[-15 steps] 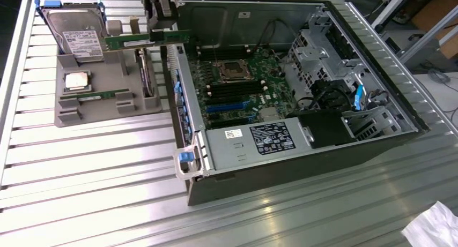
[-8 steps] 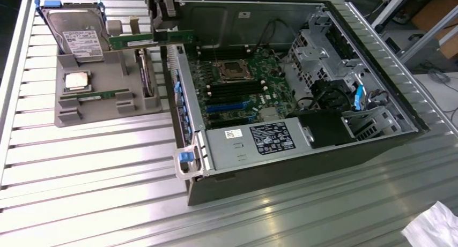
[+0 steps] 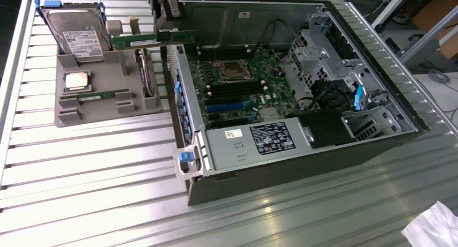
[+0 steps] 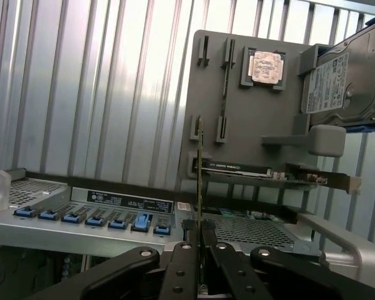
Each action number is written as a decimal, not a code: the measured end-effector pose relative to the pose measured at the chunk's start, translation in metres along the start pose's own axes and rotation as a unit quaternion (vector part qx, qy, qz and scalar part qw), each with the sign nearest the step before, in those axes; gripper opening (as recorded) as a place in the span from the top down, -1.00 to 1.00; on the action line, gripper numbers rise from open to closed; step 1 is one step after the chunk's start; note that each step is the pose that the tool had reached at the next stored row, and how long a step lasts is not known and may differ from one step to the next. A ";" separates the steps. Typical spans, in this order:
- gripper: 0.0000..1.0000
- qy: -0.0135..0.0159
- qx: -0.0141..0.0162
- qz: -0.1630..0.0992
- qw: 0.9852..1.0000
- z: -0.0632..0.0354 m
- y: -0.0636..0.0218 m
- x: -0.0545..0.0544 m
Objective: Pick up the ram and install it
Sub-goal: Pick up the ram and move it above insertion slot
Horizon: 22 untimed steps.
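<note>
My gripper (image 3: 169, 28) hangs at the back, over the gap between the grey parts tray (image 3: 107, 105) and the open computer case (image 3: 301, 145). It is shut on the ram (image 3: 147, 40), a long green stick that juts out toward the exterior view's left. In the wrist view the ram (image 4: 200, 175) stands edge-on, a thin line rising from between the black fingers (image 4: 181, 269) of the gripper (image 4: 199, 253). A second green stick (image 3: 93, 97) lies in a slot of the tray. The motherboard (image 3: 239, 78) lies bare inside the case, with black memory slots around the processor socket.
The tray also carries a square silver processor (image 3: 76, 81), a hard drive (image 3: 77, 37) and an upright card (image 3: 147, 75). The case's side wall with blue clips (image 4: 94, 219) lies just under the gripper. A power supply (image 3: 261, 140) fills the case's front.
</note>
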<state>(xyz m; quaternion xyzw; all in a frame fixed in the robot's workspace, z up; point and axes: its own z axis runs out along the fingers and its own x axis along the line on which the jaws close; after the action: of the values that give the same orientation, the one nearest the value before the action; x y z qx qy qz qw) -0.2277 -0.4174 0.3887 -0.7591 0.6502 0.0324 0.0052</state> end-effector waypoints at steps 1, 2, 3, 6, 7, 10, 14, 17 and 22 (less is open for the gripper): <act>0.73 0.000 0.000 0.000 1.000 0.0000 -0.0007 0.000; 0.73 0.000 0.000 0.000 1.000 -0.0001 -0.0014 0.000; 0.73 0.000 -0.001 0.000 1.000 -0.0001 -0.0019 0.000; 0.73 0.000 -0.001 0.000 1.000 -0.0002 -0.0038 0.001; 0.73 0.000 -0.001 0.000 1.000 -0.0002 -0.0046 0.001; 0.73 0.000 -0.002 0.000 1.000 -0.0003 -0.0067 0.001; 0.73 0.000 -0.002 0.000 1.000 -0.0004 -0.0093 0.002; 0.73 0.000 -0.003 0.000 1.000 -0.0005 -0.0111 0.002; 0.73 -0.001 -0.003 0.000 1.000 -0.0006 -0.0141 0.002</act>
<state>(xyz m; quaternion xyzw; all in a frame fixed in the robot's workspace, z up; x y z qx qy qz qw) -0.2134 -0.4175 0.3888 -0.7589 0.6502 0.0351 0.0030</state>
